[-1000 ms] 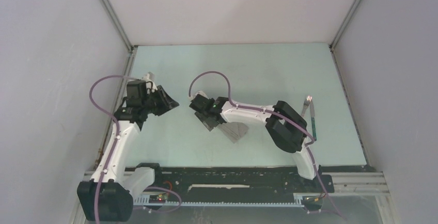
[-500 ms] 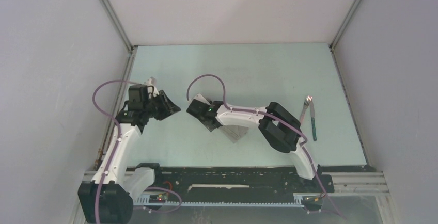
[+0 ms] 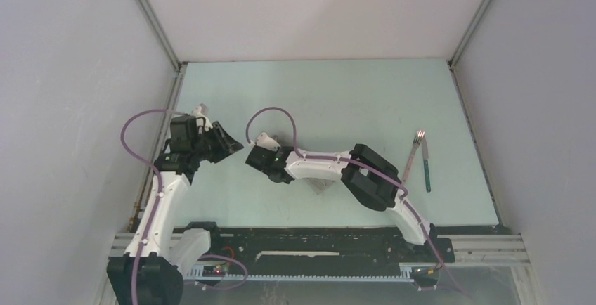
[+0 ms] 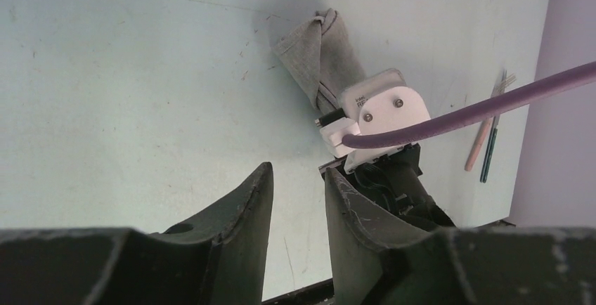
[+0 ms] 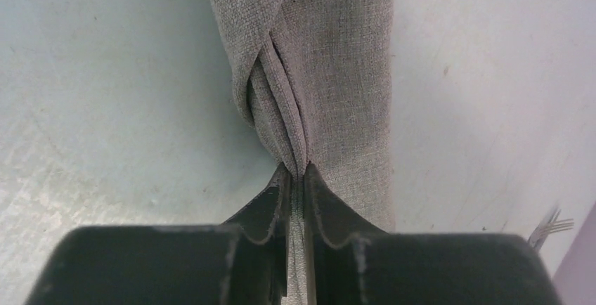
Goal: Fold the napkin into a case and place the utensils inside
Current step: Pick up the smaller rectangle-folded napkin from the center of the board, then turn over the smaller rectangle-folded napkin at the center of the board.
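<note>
The top view looks down from above and behind both arms. The right wrist view peers close past the right gripper (image 5: 295, 175) at the napkin (image 5: 330, 59) just ahead — the left wrist view shares it, farther beyond the left gripper (image 4: 296, 171).

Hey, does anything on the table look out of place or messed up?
Yes: the napkin is twisted and bunched into a rope-like wad where the right claw pinches it, rather than lying in flat folds. The utensils lie together off to the right.

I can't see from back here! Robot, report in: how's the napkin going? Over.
Right gripper shut on the napkin, cloth twisted, not folded flat. Left gripper open, empty. Utensils lie apart, to the right. Nothing in the way.
</note>
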`<state>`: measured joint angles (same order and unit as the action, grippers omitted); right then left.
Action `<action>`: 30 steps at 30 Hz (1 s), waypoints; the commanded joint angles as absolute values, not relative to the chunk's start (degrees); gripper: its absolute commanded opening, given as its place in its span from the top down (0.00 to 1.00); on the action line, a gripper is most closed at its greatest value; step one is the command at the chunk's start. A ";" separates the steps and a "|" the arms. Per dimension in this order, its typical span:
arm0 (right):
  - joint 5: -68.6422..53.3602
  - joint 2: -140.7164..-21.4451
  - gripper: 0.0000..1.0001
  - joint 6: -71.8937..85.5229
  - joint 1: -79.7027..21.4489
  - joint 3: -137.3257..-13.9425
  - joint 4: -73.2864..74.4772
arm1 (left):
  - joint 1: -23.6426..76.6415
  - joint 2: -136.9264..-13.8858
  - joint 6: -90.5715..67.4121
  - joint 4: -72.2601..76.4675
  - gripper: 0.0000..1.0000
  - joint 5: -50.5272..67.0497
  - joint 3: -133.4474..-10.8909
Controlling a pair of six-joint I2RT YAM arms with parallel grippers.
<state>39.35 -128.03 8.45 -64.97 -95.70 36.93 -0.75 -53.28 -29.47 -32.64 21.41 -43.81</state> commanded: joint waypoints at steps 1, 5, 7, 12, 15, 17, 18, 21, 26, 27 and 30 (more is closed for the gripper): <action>41.66 -126.79 0.90 8.02 -65.15 -97.82 35.71 | -1.75 -51.54 -29.33 -31.48 0.60 22.24 -44.08; 34.50 -123.10 1.00 9.41 -64.05 -99.09 37.48 | -2.23 -50.77 -29.21 -31.66 0.59 21.99 -44.12; 29.25 -121.10 1.00 10.35 -62.50 -99.45 38.33 | -2.30 -50.71 -29.26 -31.74 0.59 22.02 -44.04; 14.84 -116.16 1.00 13.52 -57.45 -99.99 40.25 | -2.44 -50.57 -29.34 -31.64 0.59 22.42 -43.86; 3.65 -114.01 1.00 15.96 -53.61 -99.74 39.93 | -2.47 -50.84 -29.43 -31.60 0.58 22.77 -43.90; -6.03 -113.12 1.00 17.26 -50.99 -98.90 38.41 | -2.42 -51.12 -29.65 -31.24 0.58 23.48 -43.86; -11.21 -112.85 1.00 18.32 -49.34 -98.09 37.19 | -2.46 -51.33 -29.79 -31.09 0.58 24.02 -43.81; -28.15 -112.45 1.00 23.16 -43.10 -93.19 29.29 | -2.46 -52.08 -30.14 -30.53 0.58 25.91 -43.77; -50.04 -116.22 1.00 33.33 -32.57 -85.75 12.07 | -2.44 -52.79 -30.68 -29.46 0.58 27.71 -43.19; -53.01 -117.82 1.00 35.46 -31.01 -84.36 7.99 | -2.43 -53.00 -30.90 -29.18 0.58 28.17 -43.04; -58.66 -121.03 1.00 39.34 -26.36 -81.60 -0.16 | -2.46 -53.75 -31.03 -28.73 0.58 29.09 -42.90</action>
<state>-41.34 -117.45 30.20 -31.07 -84.03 15.46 -1.69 -53.10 -30.09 -30.94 26.02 -43.57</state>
